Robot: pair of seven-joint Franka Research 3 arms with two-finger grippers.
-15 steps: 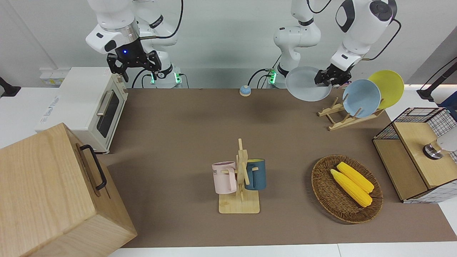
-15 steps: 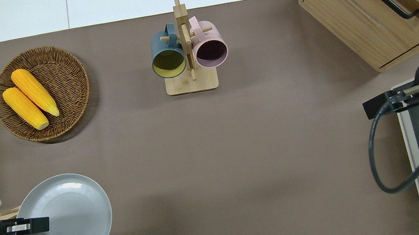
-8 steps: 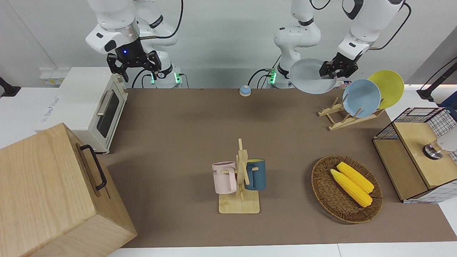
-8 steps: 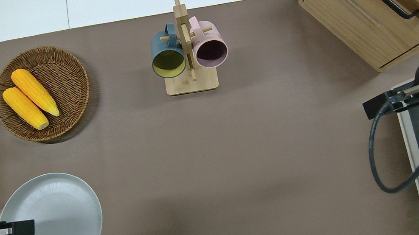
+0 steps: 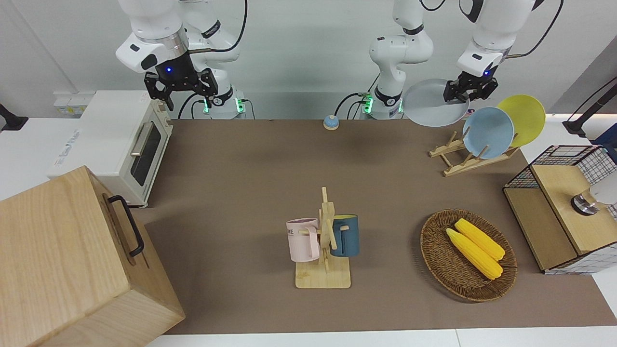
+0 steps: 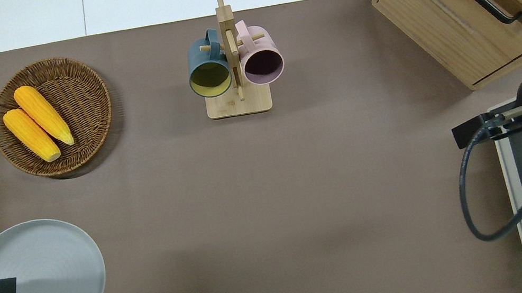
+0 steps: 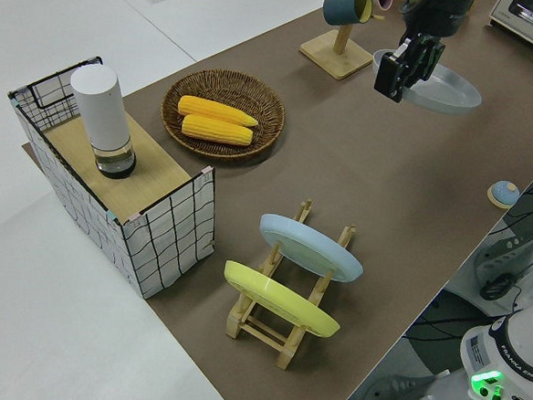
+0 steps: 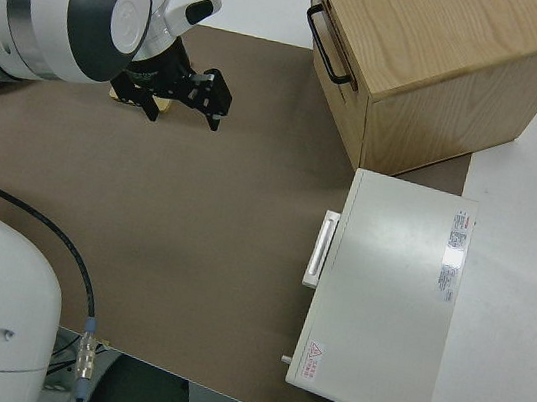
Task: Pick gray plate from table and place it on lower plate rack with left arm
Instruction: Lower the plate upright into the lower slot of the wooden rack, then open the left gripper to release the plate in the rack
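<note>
Nearest the robots, toward the left arm's end of the desk (image 6: 300, 188), the left tool (image 5: 470, 91) is up in the air, clamped on the rim of the gray plate (image 6: 43, 284), which hangs roughly level and clear of the brown mat. In the overhead view the plate covers part of the plate rack (image 5: 470, 156) and overlaps the edge of the blue plate (image 5: 488, 132) standing in it. The rack holds the blue plate and, one slot along toward the desk's end, the yellow plate (image 5: 523, 118), both leaning; the slots on the rack's other end are bare pegs. A small blue bell (image 5: 330, 122) sits on the mat close to the robots, near the middle of the desk. The right arm is parked, its tool (image 5: 179, 89) with the fingers apart and nothing between them. At that arm's end stand a white toaster oven (image 5: 115, 144) and, farther from the robots, a wooden cabinet (image 5: 72, 260) with a black handle. Farther out again, a wicker basket (image 6: 83, 81) carries two ears of corn (image 6: 37, 124), and beside it toward the middle stands a mug tree (image 6: 230, 55) with a dark blue mug (image 6: 209, 72) and a pink mug (image 6: 261, 59) hung on it. A wire-sided crate (image 7: 168, 230) with a wooden top sits at the left arm's end, carrying a white cylinder (image 7: 103, 120).
</note>
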